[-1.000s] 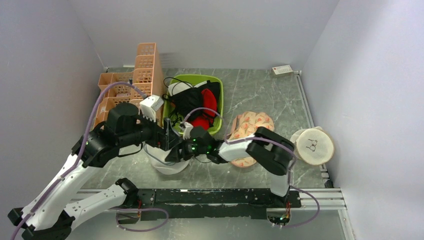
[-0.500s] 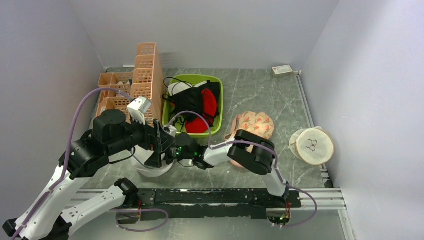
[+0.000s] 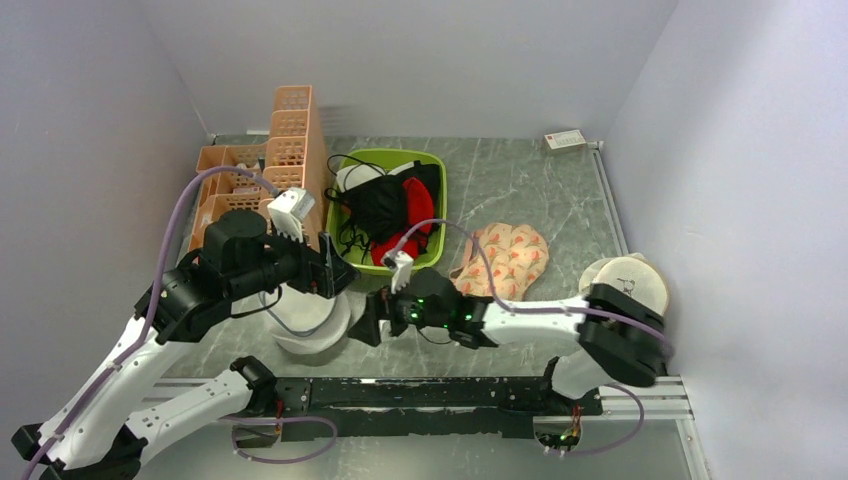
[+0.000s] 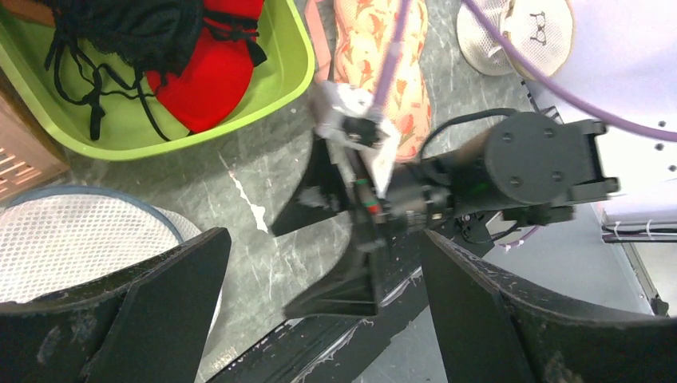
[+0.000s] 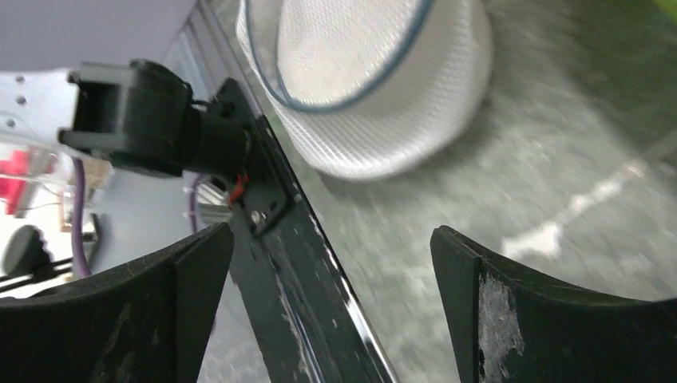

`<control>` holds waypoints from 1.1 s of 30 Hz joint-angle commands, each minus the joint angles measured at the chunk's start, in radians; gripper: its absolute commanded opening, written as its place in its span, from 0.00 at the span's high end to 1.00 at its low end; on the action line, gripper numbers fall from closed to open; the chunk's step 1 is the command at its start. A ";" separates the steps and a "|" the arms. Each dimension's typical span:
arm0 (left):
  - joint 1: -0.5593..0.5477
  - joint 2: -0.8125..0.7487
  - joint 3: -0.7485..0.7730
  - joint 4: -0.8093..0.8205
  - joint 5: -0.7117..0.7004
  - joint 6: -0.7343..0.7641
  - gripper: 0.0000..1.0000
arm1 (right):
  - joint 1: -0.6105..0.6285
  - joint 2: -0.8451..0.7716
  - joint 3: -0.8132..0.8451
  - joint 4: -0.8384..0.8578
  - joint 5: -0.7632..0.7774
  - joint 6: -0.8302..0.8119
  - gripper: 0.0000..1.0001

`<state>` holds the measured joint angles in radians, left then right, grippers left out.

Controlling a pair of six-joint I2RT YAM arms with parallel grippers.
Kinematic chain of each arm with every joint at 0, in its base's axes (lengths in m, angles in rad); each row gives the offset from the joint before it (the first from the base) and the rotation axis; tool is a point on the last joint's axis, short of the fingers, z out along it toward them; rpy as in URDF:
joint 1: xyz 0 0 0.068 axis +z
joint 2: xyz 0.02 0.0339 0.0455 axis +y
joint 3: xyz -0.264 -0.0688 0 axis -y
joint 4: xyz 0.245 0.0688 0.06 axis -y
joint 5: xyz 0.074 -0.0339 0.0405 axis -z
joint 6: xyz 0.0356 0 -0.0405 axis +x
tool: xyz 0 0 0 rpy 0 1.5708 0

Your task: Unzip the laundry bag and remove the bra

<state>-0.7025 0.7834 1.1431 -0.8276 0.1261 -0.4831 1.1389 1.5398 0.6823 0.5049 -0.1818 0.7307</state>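
Observation:
The white mesh laundry bag (image 3: 312, 326) lies on the table at front left with its blue-edged rim showing (image 5: 367, 80); it also shows in the left wrist view (image 4: 72, 239). I see nothing red inside it. The red bra (image 3: 418, 205) lies in the green basin (image 3: 437, 170) under a black garment (image 3: 375, 205), and shows in the left wrist view (image 4: 207, 72). My left gripper (image 3: 335, 275) hangs open and empty high above the bag's right edge (image 4: 321, 239). My right gripper (image 3: 368, 320) is open and empty just right of the bag (image 5: 331, 231).
Orange lattice baskets (image 3: 285, 150) stand at back left. A peach floral padded item (image 3: 505, 255) lies right of the basin. A cream mesh pouch (image 3: 625, 290) sits at the right wall. A black rail (image 3: 440, 395) runs along the near edge.
Both grippers were together at the bag. The right arm has lifted a little, its elbow swung out. The left gripper has barely moved. The bag now lies free.

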 commanded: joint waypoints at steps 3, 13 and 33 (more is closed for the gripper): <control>-0.004 0.014 -0.061 0.116 0.050 -0.009 0.00 | -0.018 -0.397 -0.104 -0.414 0.277 -0.161 0.01; -0.006 0.087 -0.184 0.267 0.178 -0.062 0.00 | -0.436 -0.807 -0.176 -0.818 0.348 -0.185 0.00; -0.045 0.215 -0.321 0.482 0.161 -0.103 0.00 | -0.634 -0.723 -0.120 -0.749 0.053 -0.236 0.00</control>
<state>-0.7254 1.0229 0.8162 -0.4225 0.3393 -0.6029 0.5106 0.8669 0.5186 -0.2554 -0.0624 0.5449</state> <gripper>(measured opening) 0.998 0.996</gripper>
